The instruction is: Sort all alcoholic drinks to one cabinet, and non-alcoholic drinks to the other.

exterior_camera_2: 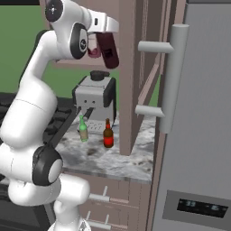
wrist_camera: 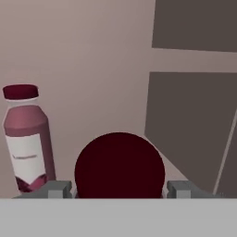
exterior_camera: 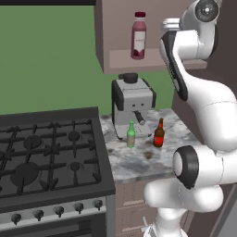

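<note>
Maroon bottle point(wrist_camera: 119, 164) sits pinched between end effector point(exterior_camera_2: 104, 45) fingers, beside the pink bottle point(wrist_camera: 25, 136) in the cabinet point(exterior_camera: 111, 32); rigid, smooth, probably slippery; grip near the top.

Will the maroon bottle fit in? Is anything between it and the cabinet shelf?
Nothing visible blocks it. The maroon bottle, held between the fingers, faces bare shelf; the pink bottle stands off to one side.
</note>
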